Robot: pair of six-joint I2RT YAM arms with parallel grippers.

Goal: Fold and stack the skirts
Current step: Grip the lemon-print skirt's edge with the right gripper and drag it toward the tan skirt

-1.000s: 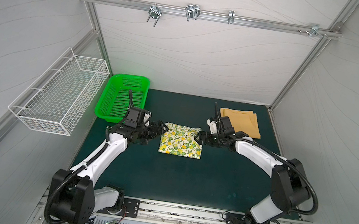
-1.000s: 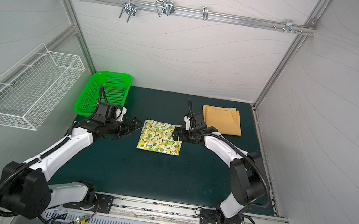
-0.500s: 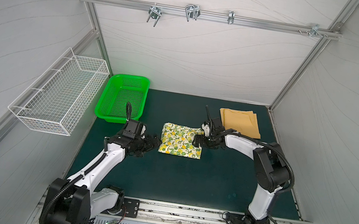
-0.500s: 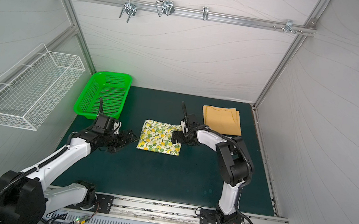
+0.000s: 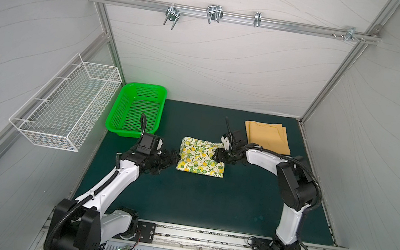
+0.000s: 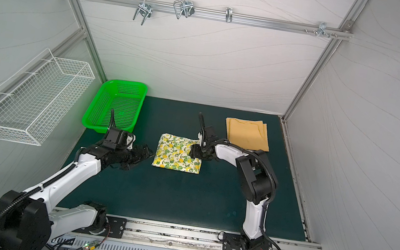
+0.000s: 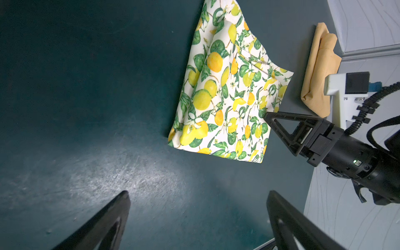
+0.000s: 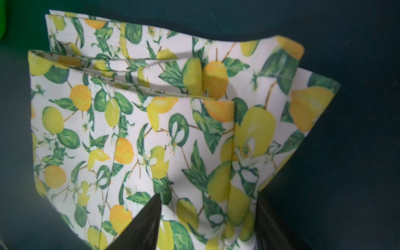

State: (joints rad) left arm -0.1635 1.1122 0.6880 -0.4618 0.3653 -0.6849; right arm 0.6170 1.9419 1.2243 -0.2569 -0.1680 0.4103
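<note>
Two claws at lemon skirt (image 5: pixel 201 161): left claw (image 7: pixel 198 193) wide, right claw (image 8: pixel 208 194) part-open astride its edge. Pinch all layers, lift flat.

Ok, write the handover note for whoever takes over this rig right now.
Left gripper: open, empty, over the mat beside the lemon skirt.
Right gripper: jaws astride the lemon skirt's edge on the side toward the mustard skirt; grip not confirmed.
Done: both skirts are folded and lie apart on the mat.
Left: stack them, probably the lemon skirt onto the mustard skirt.
</note>
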